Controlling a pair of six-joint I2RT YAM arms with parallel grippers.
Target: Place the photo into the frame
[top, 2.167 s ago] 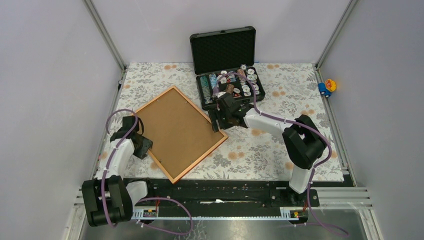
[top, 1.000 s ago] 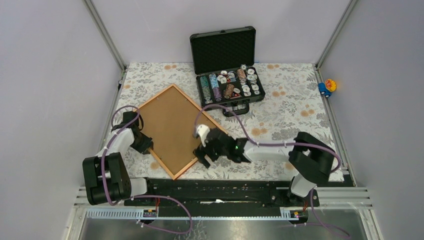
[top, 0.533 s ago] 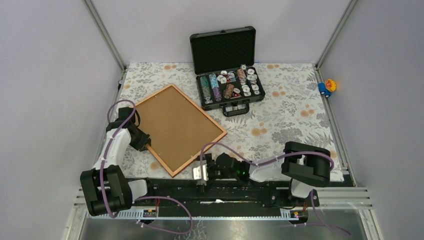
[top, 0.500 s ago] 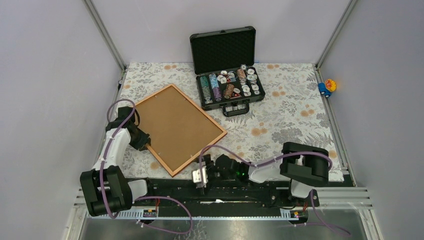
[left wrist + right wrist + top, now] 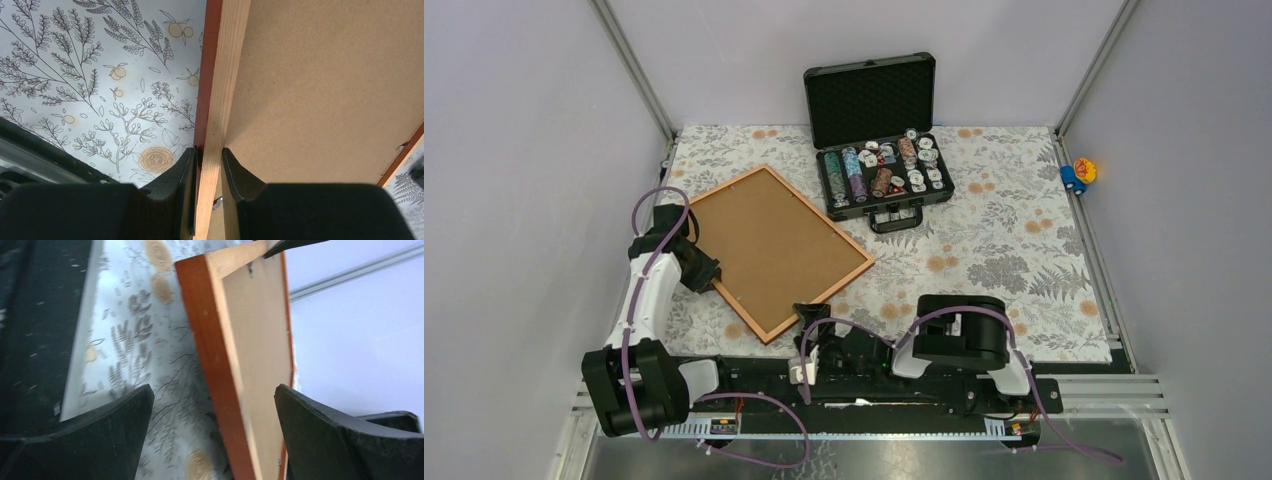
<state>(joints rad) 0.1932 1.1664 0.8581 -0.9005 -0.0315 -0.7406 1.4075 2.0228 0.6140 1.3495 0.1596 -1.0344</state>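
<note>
The frame (image 5: 824,300) lies back-up on the left of the flowered cloth, with a plain brown backing board (image 5: 774,250) filling it. The photo is hidden. My left gripper (image 5: 707,277) is shut on the frame's left rail. In the left wrist view the pale wooden rail (image 5: 225,90) runs between the fingers of the left gripper (image 5: 208,165). My right gripper (image 5: 812,318) sits low at the table's front edge, close to the frame's near corner. In the right wrist view the right gripper (image 5: 214,387) stands wide open, and the frame's edge lies between its fingers, untouched.
A black hard case (image 5: 881,175) of chips stands open at the back centre, its lid (image 5: 869,98) upright. A small coloured toy (image 5: 1079,172) lies beyond the right rail. A black mounting bar (image 5: 944,378) runs along the near edge.
The right arm has drawn back from the frame's right side to the table's front edge and folded low. The frame has turned slightly, with the left gripper still holding its rail.
</note>
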